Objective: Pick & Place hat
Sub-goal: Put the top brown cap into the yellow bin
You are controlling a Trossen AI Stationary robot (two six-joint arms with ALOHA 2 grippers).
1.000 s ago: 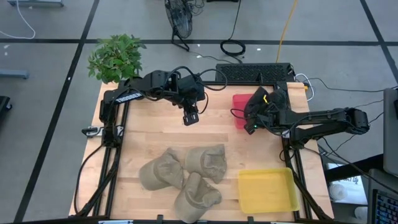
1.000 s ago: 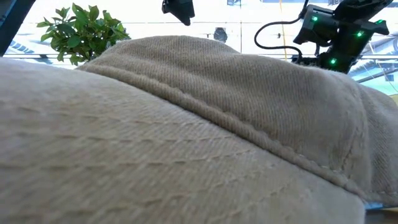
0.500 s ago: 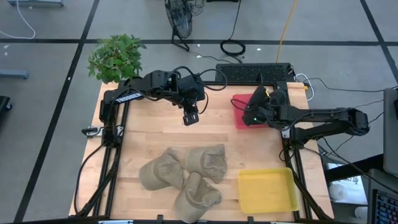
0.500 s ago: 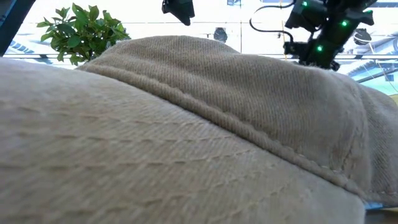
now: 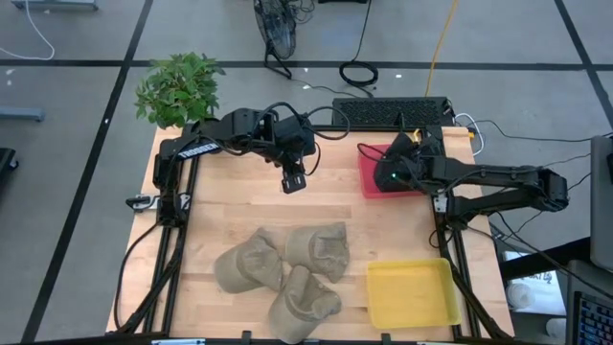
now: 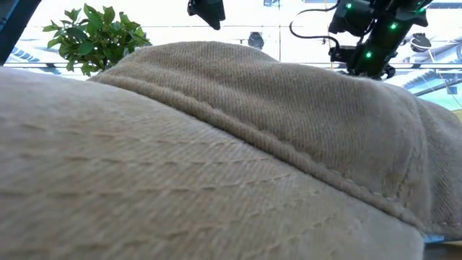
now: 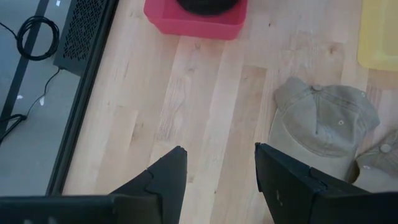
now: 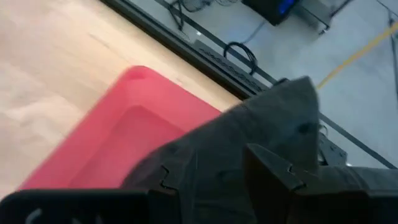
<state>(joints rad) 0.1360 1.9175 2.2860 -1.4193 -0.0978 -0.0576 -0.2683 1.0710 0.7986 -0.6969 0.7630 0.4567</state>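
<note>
Your right gripper (image 8: 217, 171) holds a dark hat (image 8: 261, 134) over the red bin (image 5: 372, 179); three tan caps (image 5: 287, 268) remain; left gripper (image 5: 295, 182) jaws half open.

Three hats (image 5: 283, 268) lie clustered at the bench's (image 5: 230, 206) front middle; one tray (image 5: 412, 292) sits right of them, another tray (image 5: 369, 177) behind, a plant (image 5: 177, 88) back left.
</note>
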